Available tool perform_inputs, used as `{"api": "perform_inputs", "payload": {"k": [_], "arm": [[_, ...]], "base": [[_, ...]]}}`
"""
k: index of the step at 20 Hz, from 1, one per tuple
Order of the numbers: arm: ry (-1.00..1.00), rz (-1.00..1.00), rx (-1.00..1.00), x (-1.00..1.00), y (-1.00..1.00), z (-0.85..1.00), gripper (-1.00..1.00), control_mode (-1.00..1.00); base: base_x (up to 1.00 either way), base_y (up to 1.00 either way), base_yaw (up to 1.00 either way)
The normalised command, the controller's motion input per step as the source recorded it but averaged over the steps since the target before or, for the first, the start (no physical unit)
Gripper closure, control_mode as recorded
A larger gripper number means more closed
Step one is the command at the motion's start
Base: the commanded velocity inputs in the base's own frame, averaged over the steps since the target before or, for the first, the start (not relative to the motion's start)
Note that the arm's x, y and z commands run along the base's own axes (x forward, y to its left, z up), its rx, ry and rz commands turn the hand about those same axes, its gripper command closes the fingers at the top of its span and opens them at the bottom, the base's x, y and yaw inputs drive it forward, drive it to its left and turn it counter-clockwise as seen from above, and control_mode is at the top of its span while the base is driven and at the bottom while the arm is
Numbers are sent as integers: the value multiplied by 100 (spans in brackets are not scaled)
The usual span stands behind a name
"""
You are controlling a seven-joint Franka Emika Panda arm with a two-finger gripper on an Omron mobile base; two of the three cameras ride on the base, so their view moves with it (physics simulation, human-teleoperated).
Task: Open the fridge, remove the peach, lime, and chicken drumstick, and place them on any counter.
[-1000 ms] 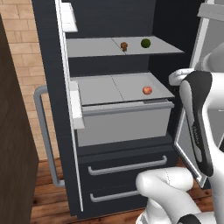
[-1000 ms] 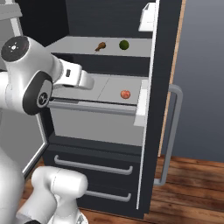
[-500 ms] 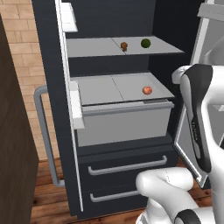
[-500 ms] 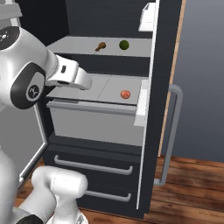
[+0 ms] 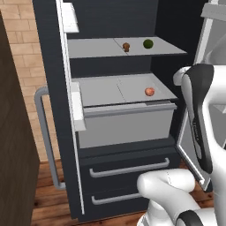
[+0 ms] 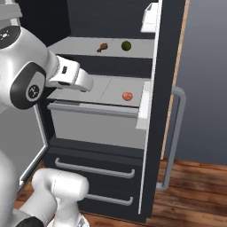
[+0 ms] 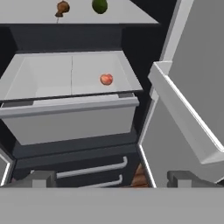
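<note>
Now the fridge is standing open and the pincer is hanging spread and empty, facing the peach near the lower shelf's front edge, lining up the first grab.

The white arm rises from the base in a tall bend — a rounded white segment low down, then a dark-jointed link climbing upright at the right edge of the left base view. In the right base view a big dark-capped joint sits at the upper left, and a white forearm section reaches from it forward and slightly down. The hand shows its two dark finger tips spread wide apart — nothing sits between them.
</note>
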Motion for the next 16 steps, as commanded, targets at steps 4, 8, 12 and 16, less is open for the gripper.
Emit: {"api": "perform_inputs", "payload": {"k": [4, 8, 12, 16], "arm": [[0, 0, 0, 0, 0, 0, -100, 100], [0, 0, 0, 0, 0, 0, -100, 100], [0, 0, 0, 0, 0, 0, -100, 100], [0, 0, 0, 0, 0, 0, -100, 100]], "base": [[79, 0, 0], [92, 2, 0], [74, 0, 0], [60, 0, 0]]}}
